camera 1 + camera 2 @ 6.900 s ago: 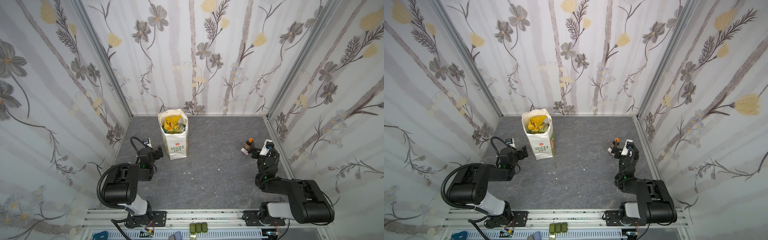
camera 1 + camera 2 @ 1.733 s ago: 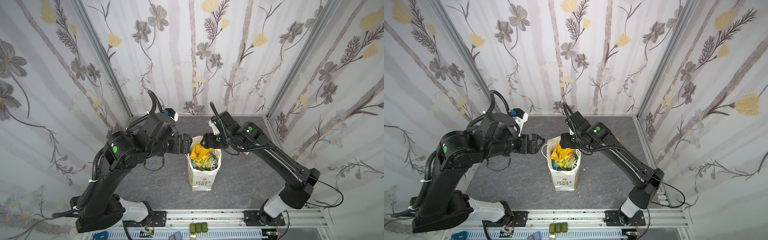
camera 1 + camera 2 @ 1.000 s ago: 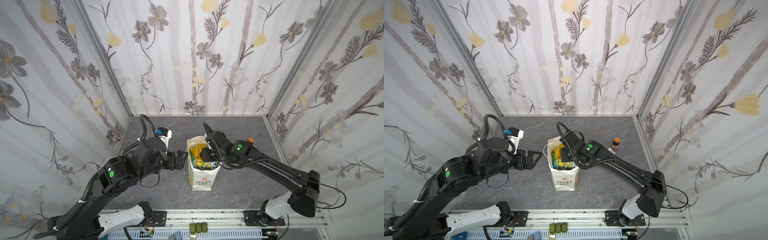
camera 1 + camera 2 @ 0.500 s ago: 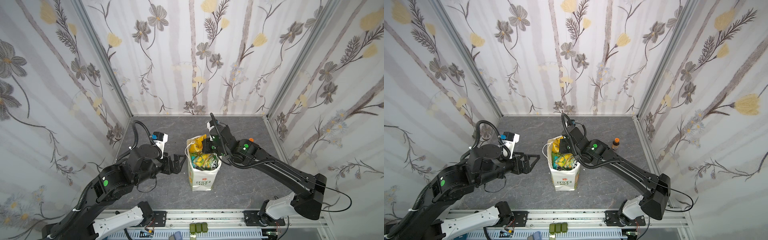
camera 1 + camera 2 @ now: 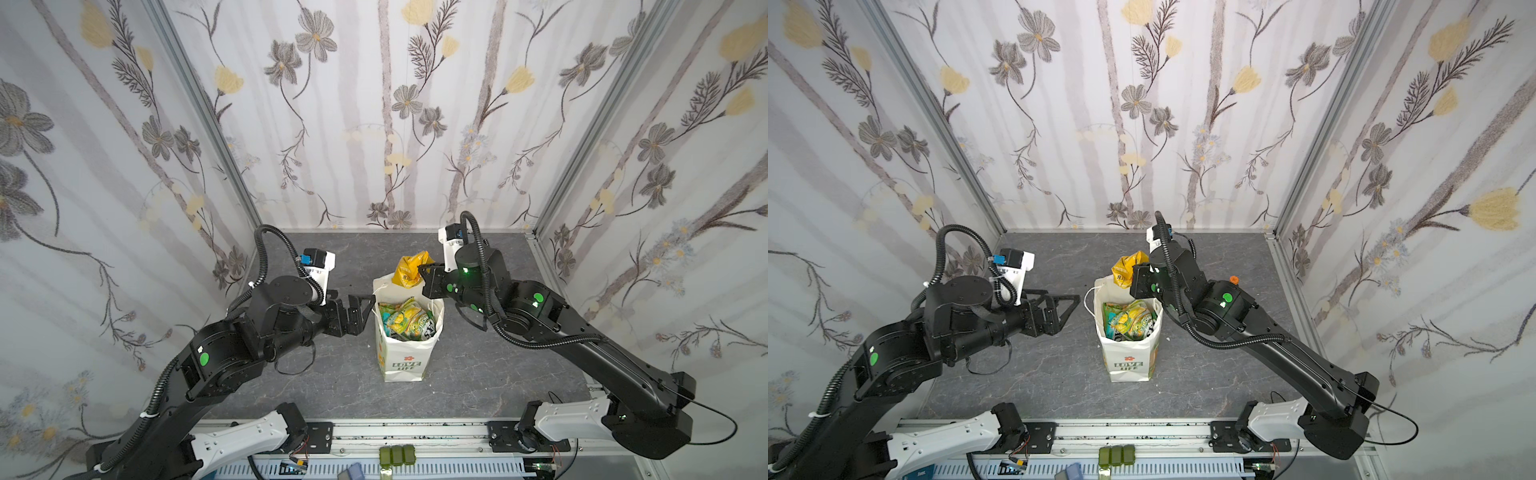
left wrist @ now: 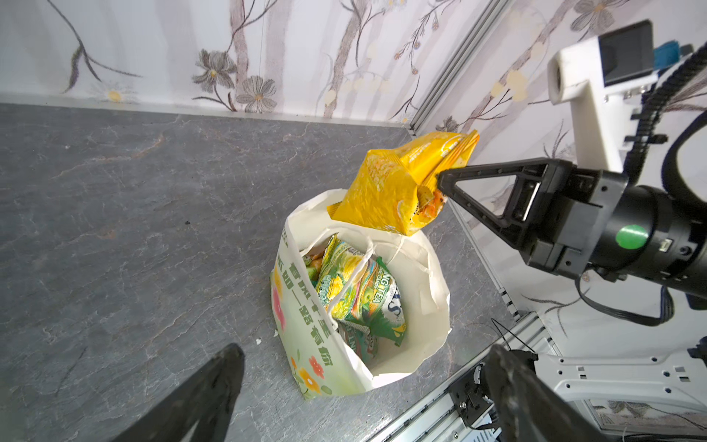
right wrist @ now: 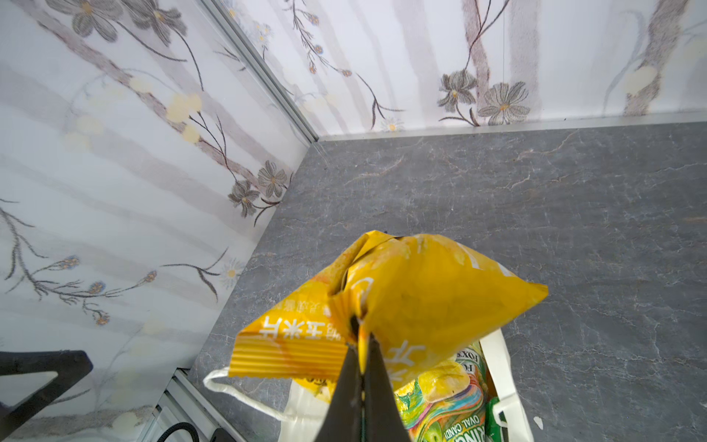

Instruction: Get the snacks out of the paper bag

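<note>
paper bag [image 5: 395, 349]: white, green "LOVE LIFE" lettering, small red flower; its side in the left wrist view has green characters with pink and orange flowers.
yellow packet [image 5: 409, 270]: above the bag's rim; glossy orange-yellow, white characters, ribbed seam.
packets inside the bag [image 5: 409, 320]: green and yellow, rainbow streaks, white lettering.
string handles [image 7: 248, 396]: white.
tabletop [image 5: 332, 395]: under the bag; dark grey, marbled with pale veins.
walls [image 5: 374, 104]: behind and beside the bag; white, grey-brown stems, grey flowers, pale yellow blooms.
arms [image 5: 216, 357]: either side of the bag; black, round green stickers.
bottle cap [image 5: 1234, 279]: right of the bag; orange.
</note>
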